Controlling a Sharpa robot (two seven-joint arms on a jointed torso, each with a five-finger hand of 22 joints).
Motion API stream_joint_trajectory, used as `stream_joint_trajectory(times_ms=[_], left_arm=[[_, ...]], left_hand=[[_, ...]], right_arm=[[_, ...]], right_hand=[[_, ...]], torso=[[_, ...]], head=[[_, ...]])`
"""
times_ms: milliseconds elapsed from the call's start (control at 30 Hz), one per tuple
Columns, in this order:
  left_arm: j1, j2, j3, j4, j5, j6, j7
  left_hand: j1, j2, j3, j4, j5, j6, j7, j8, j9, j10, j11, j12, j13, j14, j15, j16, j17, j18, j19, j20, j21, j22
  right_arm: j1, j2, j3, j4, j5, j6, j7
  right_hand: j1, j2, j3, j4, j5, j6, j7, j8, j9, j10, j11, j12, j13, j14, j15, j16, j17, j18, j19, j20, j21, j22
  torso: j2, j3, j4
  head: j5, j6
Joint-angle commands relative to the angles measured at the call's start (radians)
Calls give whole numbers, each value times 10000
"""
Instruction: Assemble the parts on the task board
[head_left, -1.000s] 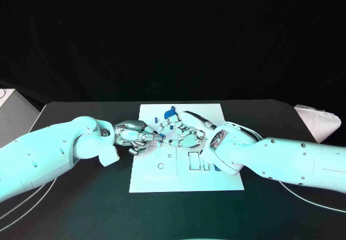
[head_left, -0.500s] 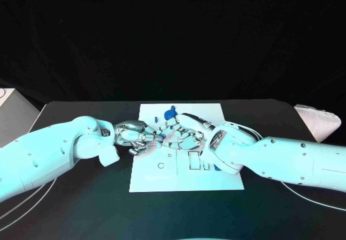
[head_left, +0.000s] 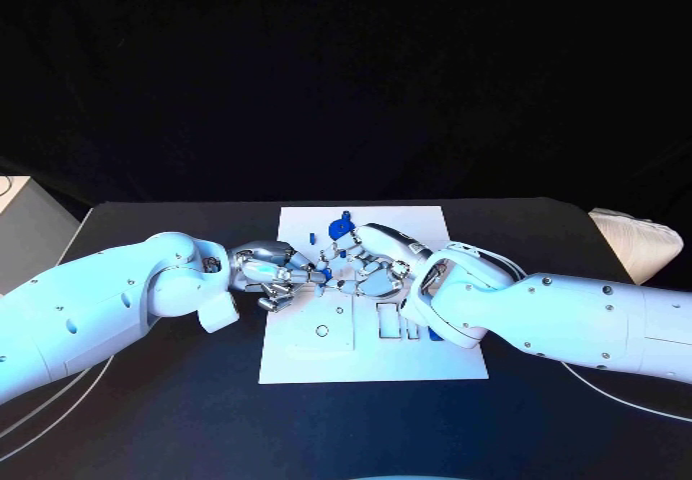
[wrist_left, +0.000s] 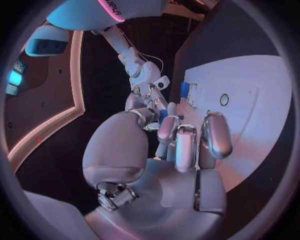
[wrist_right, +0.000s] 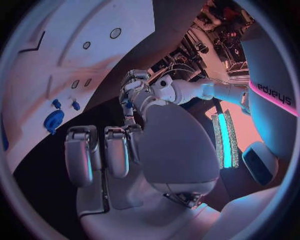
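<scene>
The white task board (head_left: 372, 352) lies in the middle of the black table. My left hand (head_left: 268, 274) and right hand (head_left: 371, 268) meet fingertip to fingertip over its left part. A small blue part (head_left: 329, 270) sits between them. In the left wrist view this small blue part (wrist_left: 164, 116) is pinched between my left hand's (wrist_left: 164, 165) thumb and fingers, with the right hand (wrist_left: 146, 95) just beyond it. The right hand (wrist_right: 134, 160) has its fingers curled by the part (wrist_right: 127, 104); whether it grips the part is unclear. A larger blue part (head_left: 342, 228) stands at the board's far end.
Two small blue pieces (wrist_right: 57, 103) stand in the board near the large blue part (wrist_right: 53, 120). Another blue piece (head_left: 433, 335) shows by my right forearm. The board has round holes (wrist_left: 224, 99) and slots (head_left: 387, 322). A pale object (head_left: 635, 240) lies at the table's right edge.
</scene>
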Motion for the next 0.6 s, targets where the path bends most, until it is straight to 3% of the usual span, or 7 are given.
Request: stream_joint_trajectory(times_ms=[33,300,600], left_arm=[[11,-5,13,-41,5,-81,82],[11,2,13,-49,81,-315,206],[11,5,11,-67,325,-647,329]], left_hand=[[155,30,1003,-1019,28,160,-67,71,3,-52,-9,-15,-20,805,64,-26,2020,81,-5,68,-24,-2],[143,16,1006,-1014,16,162,-65,68,-6,-62,-7,-28,-39,796,63,-39,1999,87,-22,67,-39,-30],[34,-31,964,-899,-59,71,-21,-31,-99,-215,29,-232,-303,767,87,-76,1941,103,-84,77,-93,-115]], right_arm=[[-11,-9,-6,-4,-13,-124,87],[-11,30,-7,-65,-123,51,-148],[-12,76,-8,-90,-206,171,-302]], right_hand=[[4,168,62,-14,-36,146,-39,59,76,16,-62,59,1561,845,-79,6,1724,-107,906,-92,58,2297],[-114,8,81,-152,-166,274,-72,199,135,8,-94,46,1552,845,-81,-1,1720,-105,904,-104,47,2292],[-163,-20,89,-178,-205,339,-88,261,158,2,-110,37,1546,844,-77,-6,1715,-106,905,-103,48,2294]], torso=[[-1,-4,1],[1,-9,9],[-2,-10,12]], head=[[-7,2],[-17,-5],[-17,-10]])
